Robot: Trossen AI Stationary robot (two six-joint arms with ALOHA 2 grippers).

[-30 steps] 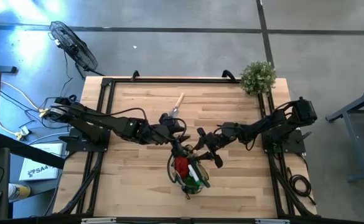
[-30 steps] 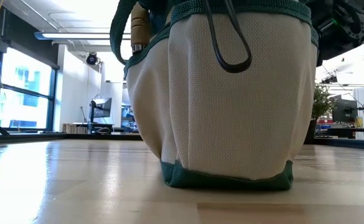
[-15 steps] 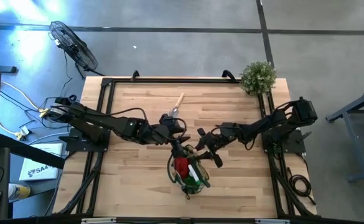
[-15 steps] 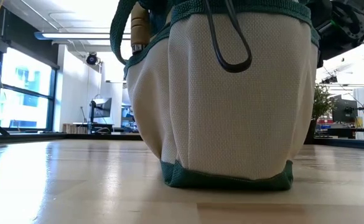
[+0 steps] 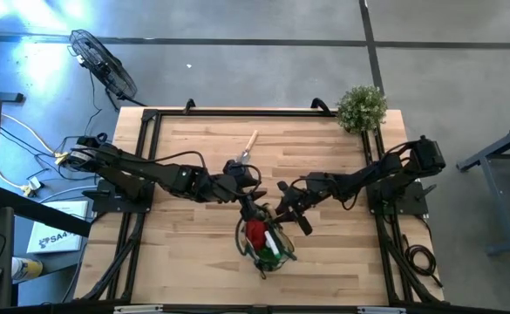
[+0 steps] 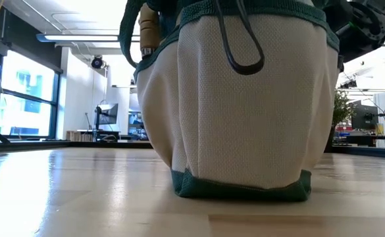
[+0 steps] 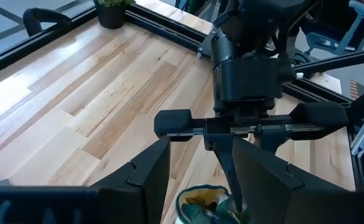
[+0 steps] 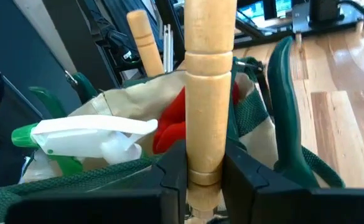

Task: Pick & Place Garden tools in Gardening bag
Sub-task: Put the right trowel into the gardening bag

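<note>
The task looks mostly done: the woven tan gardening bag (image 5: 265,242), lower centre of the high view, already holds a red cloth (image 8: 172,121) and a white-and-green spray bottle (image 8: 88,138). The right gripper (image 8: 205,169) clamps a smooth, turned wooden handle (image 8: 209,74) upright at the rim. The left gripper (image 7: 197,171) hovers beside it, fingers apart. One pale-handled tool (image 5: 249,143) remains upper centre on the plank table (image 5: 193,253).
</note>
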